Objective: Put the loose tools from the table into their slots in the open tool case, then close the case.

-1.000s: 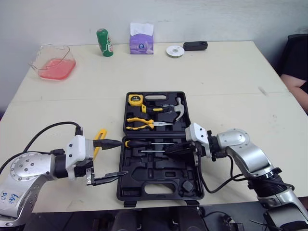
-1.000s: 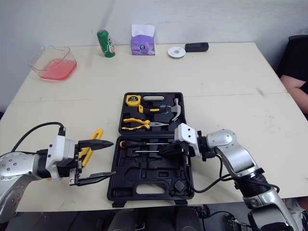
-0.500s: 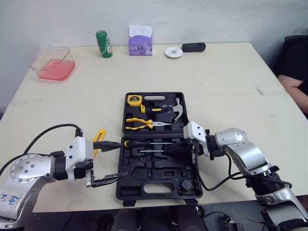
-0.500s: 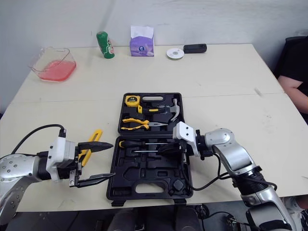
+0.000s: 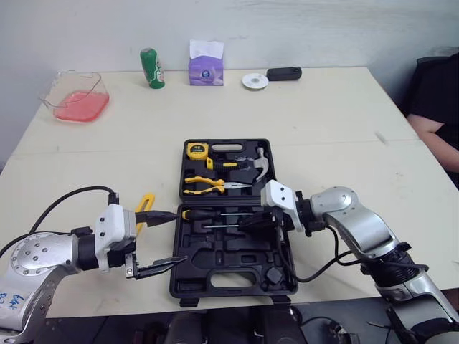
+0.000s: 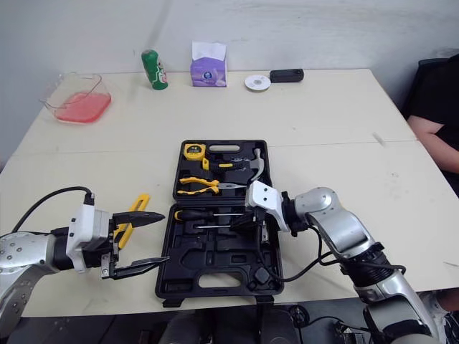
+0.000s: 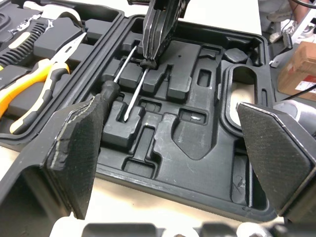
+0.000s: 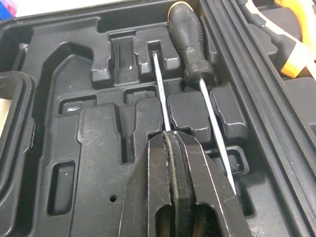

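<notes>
The table [image 5: 323,122] carries the open tool case [image 5: 215,259] flat in front of me. Its far half already holds the tape measure [image 5: 197,150], hammer [image 5: 258,161] and pliers [image 5: 204,186].

My right gripper [image 8: 170,137] is low over the near half, fingers pressed together on one end of a thin screwdriver shaft [image 8: 159,89]. Its free tip reaches into a groove just beside the black-handled screwdriver [image 8: 190,29], which lies seated. I cannot tell whether my shaft is bedded or only resting on the ribs.

To do this well, I judge I should keep the shaft parallel to its neighbour and press it straight down until it sits level. Then I should part my fingers only a little, so they neither knock the seated screwdriver nor drag the shaft back out as I lift.

My left gripper [image 5: 180,236] hangs spread wide and empty at the case's left edge. The yellow tool [image 5: 148,204] lies loose on the table just beside it. That is probably my next pick, and I should close the lid last.
</notes>
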Tool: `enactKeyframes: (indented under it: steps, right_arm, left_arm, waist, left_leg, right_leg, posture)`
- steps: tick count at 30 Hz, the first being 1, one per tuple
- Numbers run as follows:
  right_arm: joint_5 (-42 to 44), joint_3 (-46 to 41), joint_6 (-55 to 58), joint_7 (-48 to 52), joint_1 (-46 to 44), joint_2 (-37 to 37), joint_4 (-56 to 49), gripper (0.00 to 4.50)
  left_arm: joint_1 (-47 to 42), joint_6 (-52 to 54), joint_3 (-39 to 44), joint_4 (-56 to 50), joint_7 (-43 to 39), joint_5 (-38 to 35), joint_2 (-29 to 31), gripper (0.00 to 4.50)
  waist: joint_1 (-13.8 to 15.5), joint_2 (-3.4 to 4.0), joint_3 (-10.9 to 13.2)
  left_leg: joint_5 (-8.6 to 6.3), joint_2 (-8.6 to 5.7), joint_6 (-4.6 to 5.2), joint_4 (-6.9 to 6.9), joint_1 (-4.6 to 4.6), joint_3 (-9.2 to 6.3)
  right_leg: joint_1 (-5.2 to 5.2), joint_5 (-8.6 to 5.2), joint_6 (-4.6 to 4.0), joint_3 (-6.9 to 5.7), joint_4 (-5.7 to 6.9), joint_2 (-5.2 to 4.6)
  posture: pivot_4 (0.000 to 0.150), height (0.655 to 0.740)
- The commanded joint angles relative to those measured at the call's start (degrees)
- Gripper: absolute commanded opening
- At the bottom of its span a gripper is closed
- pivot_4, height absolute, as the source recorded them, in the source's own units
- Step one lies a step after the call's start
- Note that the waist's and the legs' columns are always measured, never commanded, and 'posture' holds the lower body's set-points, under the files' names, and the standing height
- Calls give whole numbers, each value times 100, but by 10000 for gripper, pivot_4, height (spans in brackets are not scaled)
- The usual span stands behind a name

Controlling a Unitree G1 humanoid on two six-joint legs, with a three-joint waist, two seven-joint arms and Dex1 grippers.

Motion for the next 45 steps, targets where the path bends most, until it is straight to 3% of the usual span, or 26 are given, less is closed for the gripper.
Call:
enactKeyframes:
  steps: [1,6,8,10,13,20,23,26,30,39,45]
  right_arm:
    - [-310,377,205,-90,194,-56,138,815]
    - [30,-321,-1330,192,333,73,421,815]
    - [618,-838,-1721,432,443,243,392,815]
    - [1577,-1264,-1529,1308,561,78,143,815]
    - [1693,-1764,-1836,1354,617,-167,98,815]
    - [1924,-2685,-1267,1339,948,-1238,192,815]
    - [1671,-3730,-1966,1306,1526,-1800,836,9392]
    - [1602,-4395,-2290,1114,2080,-1988,1170,23546]
    - [1115,-5026,-3857,601,2489,-1715,1947,44042]
    - [621,-5954,-5355,-458,3144,-1945,4225,44605]
    - [420,-6205,-5598,-1396,3681,-2170,5554,44605]
  left_arm:
    - [61,4,129,-194,24,-93,14,45000]
    - [58,-89,186,-92,-31,-57,26,45000]
    - [52,-141,231,-66,24,-20,-16,45000]
    - [78,-192,331,-23,91,4,-62,45000]
    - [127,-286,554,132,197,25,-145,45000]
    - [232,-798,1141,608,349,242,-353,45000]
    - [599,-1001,2016,1322,382,414,-293,45000]
    - [873,-1139,2736,1939,499,443,-347,45000]
    - [1369,-1521,3308,2671,617,604,-636,45000]
    - [1923,-2143,4179,3829,1156,549,-1119,45000]
    - [2216,-2397,4484,4242,1463,504,-1433,45000]
  waist:
    - [0,-3,-2]
    - [13,-3,-1]
    - [14,-1,0]
    - [21,7,6]
    - [21,10,9]
    - [26,18,14]
    - [29,19,15]
    - [18,20,16]
    - [-1,17,16]
    - [26,12,18]
    - [-18,14,18]
  left_leg:
    - [-1,3,-3,-3,3,0]
    - [-1,6,-9,-10,3,1]
    - [-1,4,-9,-10,0,5]
    - [0,2,-6,-9,-8,7]
    - [-2,3,-1,-9,-11,6]
    - [-8,5,6,-10,-10,5]
    - [-12,4,8,-10,-12,8]
    - [-18,4,8,-13,-13,21]
    - [-26,9,15,-13,1,45]
    - [-70,10,8,-13,7,61]
    - [-87,14,6,-22,8,64]
  right_leg:
    - [0,-3,-6,-1,2,2]
    - [-2,-8,-14,-5,2,7]
    - [-4,-7,-13,-3,0,6]
    - [-10,-6,-11,-3,0,6]
    - [-11,-6,-9,-3,-3,6]
    - [-11,-6,-10,-6,-6,5]
    - [-12,-6,-10,-5,-12,4]
    - [-15,-7,-8,-14,-22,8]
    - [-13,-4,-1,-27,-26,10]
    - [-19,2,8,26,-36,0]
    - [-20,-4,-2,37,-50,-2]
  posture:
    - [1500,7400]
    - [1500,7400]
    - [1500,7400]
    - [1500,7400]
    - [1500,7400]
    - [1500,7400]
    - [1500,7400]
    - [1500,7400]
    - [1500,7400]
    - [1500,7400]
    - [1500,7400]
